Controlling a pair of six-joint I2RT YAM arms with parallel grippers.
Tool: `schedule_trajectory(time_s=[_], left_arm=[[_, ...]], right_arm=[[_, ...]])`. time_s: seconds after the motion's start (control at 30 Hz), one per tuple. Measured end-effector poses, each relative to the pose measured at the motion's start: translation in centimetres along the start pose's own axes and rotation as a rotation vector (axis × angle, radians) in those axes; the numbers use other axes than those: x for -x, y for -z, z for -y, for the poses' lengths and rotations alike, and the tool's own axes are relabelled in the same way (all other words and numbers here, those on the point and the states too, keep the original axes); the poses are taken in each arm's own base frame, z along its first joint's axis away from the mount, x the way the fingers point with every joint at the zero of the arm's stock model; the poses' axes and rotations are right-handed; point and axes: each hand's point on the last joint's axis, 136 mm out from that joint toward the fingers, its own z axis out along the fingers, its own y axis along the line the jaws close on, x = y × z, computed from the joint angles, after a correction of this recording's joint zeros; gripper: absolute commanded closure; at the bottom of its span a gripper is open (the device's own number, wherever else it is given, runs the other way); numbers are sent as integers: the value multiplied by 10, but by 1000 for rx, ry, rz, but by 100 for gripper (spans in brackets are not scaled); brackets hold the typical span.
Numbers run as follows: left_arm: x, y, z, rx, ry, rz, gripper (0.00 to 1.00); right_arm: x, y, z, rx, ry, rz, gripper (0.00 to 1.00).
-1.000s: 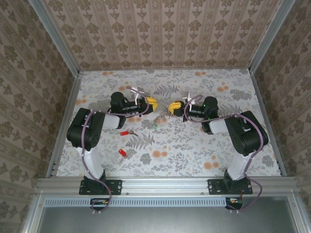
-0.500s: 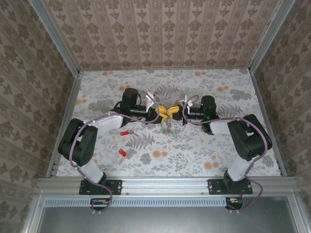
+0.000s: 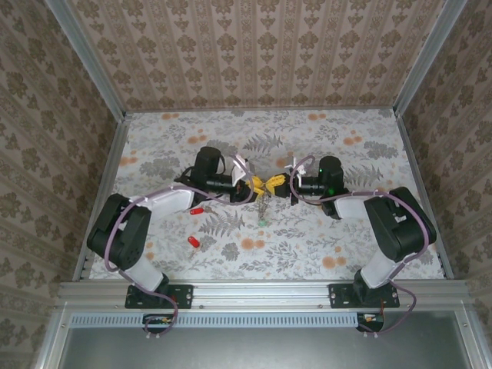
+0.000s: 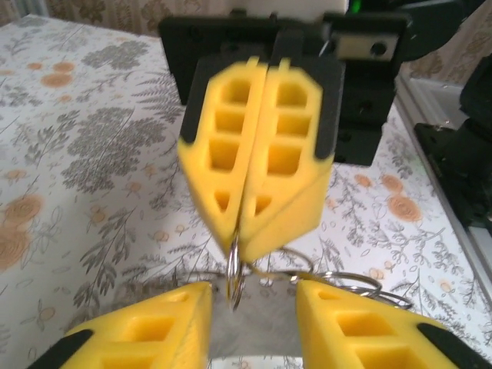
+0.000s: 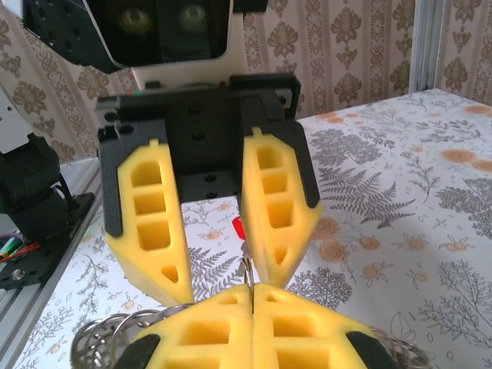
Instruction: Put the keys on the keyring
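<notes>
On the left half of the desk we see a red key lying flat. A second red key lies closer to the near edge. Both are well apart from the tips of the arms.

About the middle of the desk the two arms meet tip to tip. The left end effector comes in from the left with its yellow fingers standing a moderate gap apart. From the right wrist camera we see nothing gripped between them. In the left wrist view a blurred grey patch sits low between those fingers, and we cannot tell what it is.

The keyring is between the two end effectors. One thin metal loop of it is pinched at the very tips of the right arm's fingers and hangs down from there, with more loops trailing to one side. The left fingertips stand one on either side of that loop, and we cannot tell whether they touch it.

Just beside the keyring, toward the near edge, we see a green key. We cannot tell whether it hangs from the keyring or rests on the desk.

The right end effector faces the left one, its yellow pads pressed together and closed on the keyring's loop.
</notes>
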Motion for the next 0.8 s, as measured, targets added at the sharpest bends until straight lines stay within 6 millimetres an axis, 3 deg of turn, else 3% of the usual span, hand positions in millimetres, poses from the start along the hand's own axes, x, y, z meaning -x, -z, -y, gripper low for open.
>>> schedule_trajectory(time_s=[0.2, 0.8], left_arm=[[-14, 3, -3, 42, 16, -16, 70], [8, 8, -12, 59, -11, 72, 75]], right_arm=[[2, 0, -2, 5, 8, 3, 100], [2, 0, -3, 11, 8, 2, 100]])
